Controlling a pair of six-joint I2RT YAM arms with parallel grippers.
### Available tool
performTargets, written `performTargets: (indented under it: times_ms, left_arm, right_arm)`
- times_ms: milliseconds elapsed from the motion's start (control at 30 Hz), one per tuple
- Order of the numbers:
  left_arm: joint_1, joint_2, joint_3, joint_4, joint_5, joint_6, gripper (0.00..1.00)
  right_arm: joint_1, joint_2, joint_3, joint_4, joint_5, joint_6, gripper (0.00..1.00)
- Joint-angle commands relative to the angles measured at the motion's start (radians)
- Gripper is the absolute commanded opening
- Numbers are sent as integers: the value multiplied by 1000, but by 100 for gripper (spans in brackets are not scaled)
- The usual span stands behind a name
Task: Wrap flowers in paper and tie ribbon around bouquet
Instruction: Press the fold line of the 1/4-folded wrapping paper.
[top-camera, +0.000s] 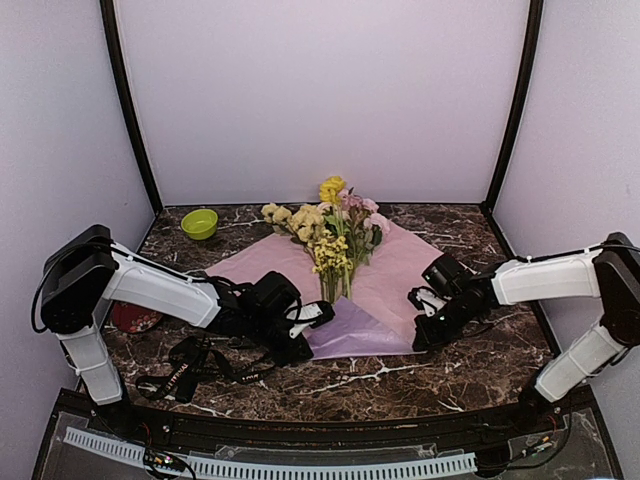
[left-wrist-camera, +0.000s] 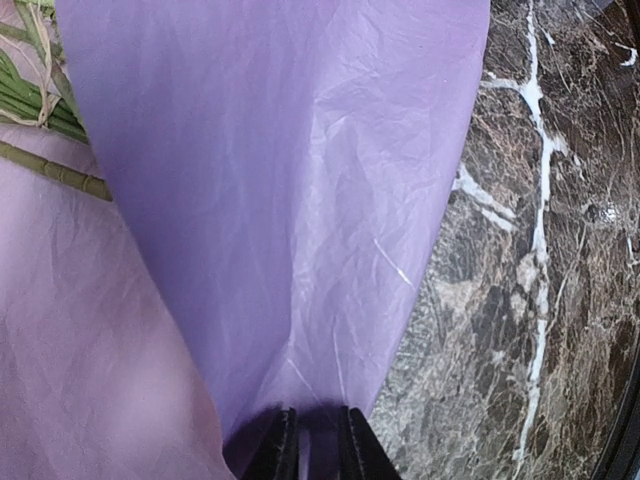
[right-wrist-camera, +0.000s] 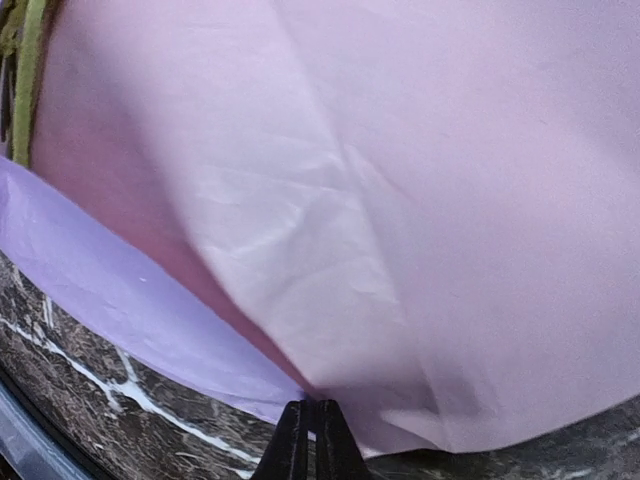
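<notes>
Two nips on paper (top-camera: 392, 268), left end effector (left-wrist-camera: 310, 452), right end effector (right-wrist-camera: 312, 442), flowers (top-camera: 336, 236) between.

The marble table (top-camera: 400, 385) bears paper (top-camera: 400, 270), bowl (top-camera: 200, 223), ribbon (top-camera: 188, 377).

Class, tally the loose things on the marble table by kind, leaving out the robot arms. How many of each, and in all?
Paper sheet: 1
Bunch of flowers: 1
Black ribbon: 1
Green bowl: 1
Red item, partly hidden: 1
Total: 5

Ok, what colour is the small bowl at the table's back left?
The bowl is lime green; it shows best in the top external view.
</notes>
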Motion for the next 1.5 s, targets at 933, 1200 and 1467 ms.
performTargets:
  times_ms: [933,1200,1467]
  left_arm:
    - [43,-10,-121,-88,64,-48,15]
    - [55,-3,-126,-92,73,-50,15]
    - [64,6,-120,-97,81,-48,15]
  right_arm:
    - [240,290,276,247,-211,-56,0]
    - [160,231,115,256,-159,20,0]
    - [74,123,1,187,-94,58,0]
